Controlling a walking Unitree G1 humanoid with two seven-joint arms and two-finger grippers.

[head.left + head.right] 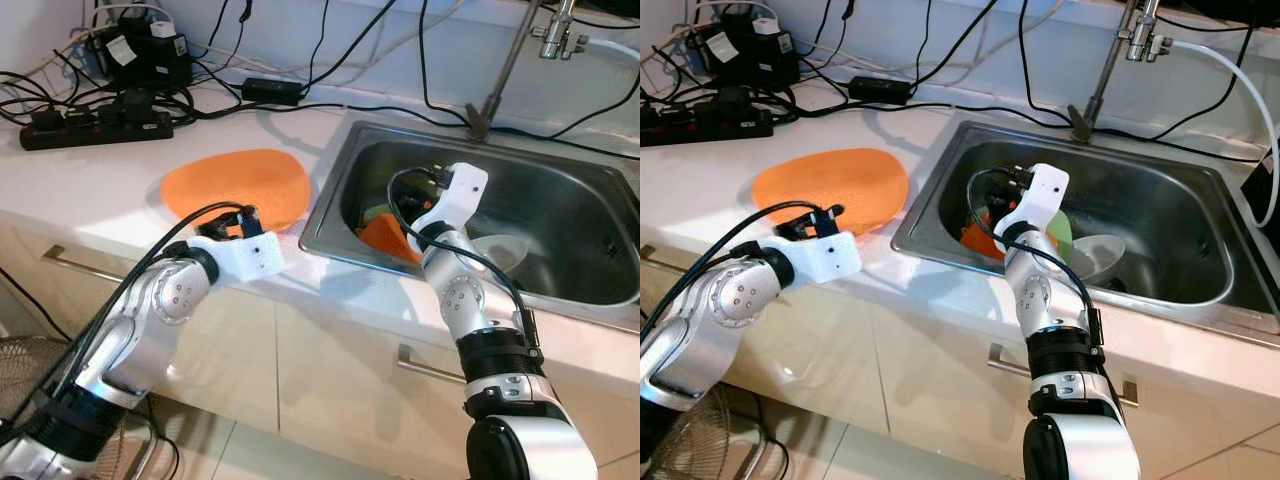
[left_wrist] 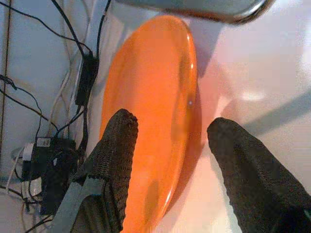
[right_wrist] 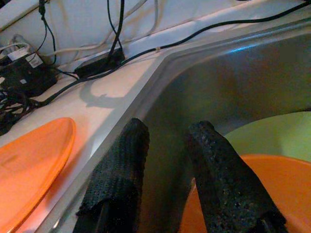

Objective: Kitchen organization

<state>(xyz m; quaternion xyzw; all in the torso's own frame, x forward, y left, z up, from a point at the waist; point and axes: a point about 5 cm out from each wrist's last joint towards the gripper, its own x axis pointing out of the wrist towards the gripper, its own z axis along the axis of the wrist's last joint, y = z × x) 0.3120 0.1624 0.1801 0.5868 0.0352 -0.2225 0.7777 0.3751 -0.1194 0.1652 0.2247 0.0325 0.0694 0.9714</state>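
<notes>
Orange is the colour to follow: one orange plate (image 1: 237, 187) lies flat on the white countertop (image 1: 90, 185), just beside the left rim of the steel sink (image 1: 575, 165). Your left gripper (image 2: 170, 145) hovers at the plate's near edge with its two black fingers spread wide, one finger above the plate's surface and the other over the bare counter beside the rim. Nothing is held between them.

Your right gripper (image 3: 167, 160) is held above the sink near its left wall. Its fingers stand narrowly apart and hold nothing. Just beyond them lies a second orange dish (image 1: 985, 240), with a pale green plate (image 1: 1061, 230) behind it. A clear glass bowl (image 1: 1095, 252) rests on the sink floor, near the green plate.

At the back of the counter you have a black power strip (image 1: 95, 130), a charger block (image 1: 150, 55) and a tangle of black cables (image 1: 300, 60). A faucet (image 1: 1140, 35) with a white hose rises behind the sink.

As for progress, the job looks to be in its early or middle part. One plate is out on the counter, though whether that is its final place cannot be told. At least three dishes remain in the sink. Neither gripper has a grasp yet, so either the counter plate or the orange dish in the sink could be picked up next. The counter plate's thin, low rim may be awkward for the fingers to get under.
</notes>
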